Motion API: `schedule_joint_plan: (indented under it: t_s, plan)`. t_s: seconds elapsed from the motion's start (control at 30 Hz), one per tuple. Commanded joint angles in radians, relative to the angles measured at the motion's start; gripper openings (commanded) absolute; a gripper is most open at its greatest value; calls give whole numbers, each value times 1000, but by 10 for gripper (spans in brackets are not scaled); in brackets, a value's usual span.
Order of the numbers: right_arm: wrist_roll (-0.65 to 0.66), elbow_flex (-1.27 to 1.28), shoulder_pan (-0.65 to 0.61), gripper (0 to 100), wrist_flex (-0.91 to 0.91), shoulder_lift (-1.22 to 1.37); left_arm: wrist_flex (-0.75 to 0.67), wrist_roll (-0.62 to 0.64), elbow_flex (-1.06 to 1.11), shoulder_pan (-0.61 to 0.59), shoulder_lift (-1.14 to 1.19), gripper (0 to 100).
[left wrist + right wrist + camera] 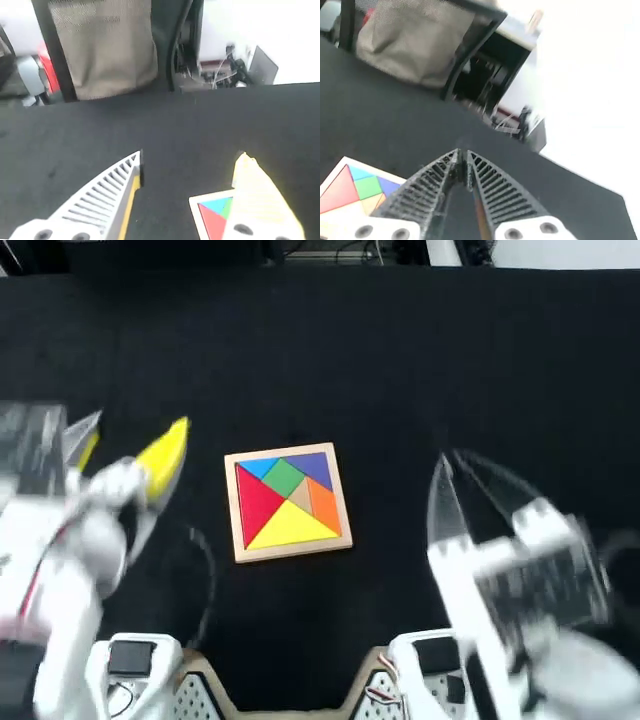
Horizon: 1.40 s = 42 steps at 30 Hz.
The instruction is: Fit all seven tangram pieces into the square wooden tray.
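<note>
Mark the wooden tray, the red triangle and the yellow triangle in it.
wooden tray [236, 512], high view, left rim.
red triangle [255, 505], high view, its middle.
yellow triangle [292, 528], high view, its middle.

From here I see a black-covered table [100, 130]. Just beyond the table's far edge stands a chair [105, 45] with a beige mesh back and dark frame. Past that same edge sit tangled cables [220, 75] and a bright white wall [280, 30].
</note>
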Motion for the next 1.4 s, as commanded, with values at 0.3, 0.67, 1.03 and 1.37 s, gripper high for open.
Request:
schedule_joint_plan:
  t_s: [0.3,0.67,1.03,1.37]
  plan:
    - [-2,272,25,11,0,-634,354,-25,117,-58,-606,292]
    - [-8,604,25,11,-68,-638,87,-74,713,-297,-661,296]
    - [0,1280,23,11,-614,-638,-529,-253,1431,-295,-658,293]
    - [-2,1627,23,11,-749,-636,-423,-104,1425,-148,-658,293]
